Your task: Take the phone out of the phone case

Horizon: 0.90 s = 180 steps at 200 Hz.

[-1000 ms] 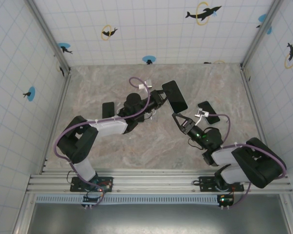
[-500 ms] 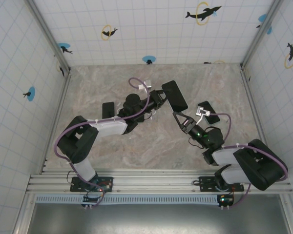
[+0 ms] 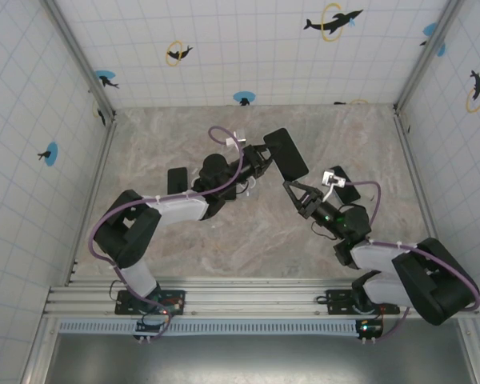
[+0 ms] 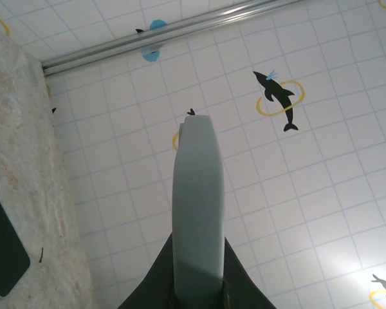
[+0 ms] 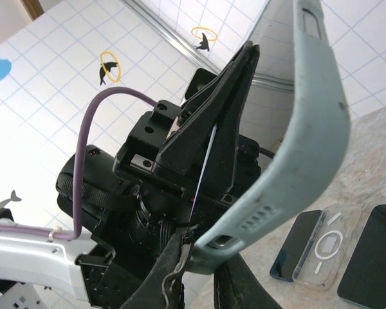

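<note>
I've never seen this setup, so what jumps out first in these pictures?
A pale grey-green phone case is held up in the air above the table's middle: the left fingers clamp it while the right fingers pinch its lower corner. A spare dark phone lies flat on the marbled table beside the left arm.

Bright, even light; soft shadows
</note>
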Each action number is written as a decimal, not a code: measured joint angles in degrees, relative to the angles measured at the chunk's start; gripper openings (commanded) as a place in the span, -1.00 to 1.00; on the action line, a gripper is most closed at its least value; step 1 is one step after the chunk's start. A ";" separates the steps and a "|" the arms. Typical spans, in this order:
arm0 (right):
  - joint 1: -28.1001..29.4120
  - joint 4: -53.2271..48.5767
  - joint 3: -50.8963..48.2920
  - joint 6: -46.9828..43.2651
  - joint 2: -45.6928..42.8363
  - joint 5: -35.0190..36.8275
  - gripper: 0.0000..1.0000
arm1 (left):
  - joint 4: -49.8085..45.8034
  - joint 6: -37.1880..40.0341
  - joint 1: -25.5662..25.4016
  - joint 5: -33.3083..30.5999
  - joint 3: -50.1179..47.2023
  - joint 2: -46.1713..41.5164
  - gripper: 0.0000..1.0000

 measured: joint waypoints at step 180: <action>-6.86 -22.71 7.34 -17.49 -1.81 -9.27 -0.75 | -0.59 0.55 1.16 2.45 0.44 -0.07 -1.00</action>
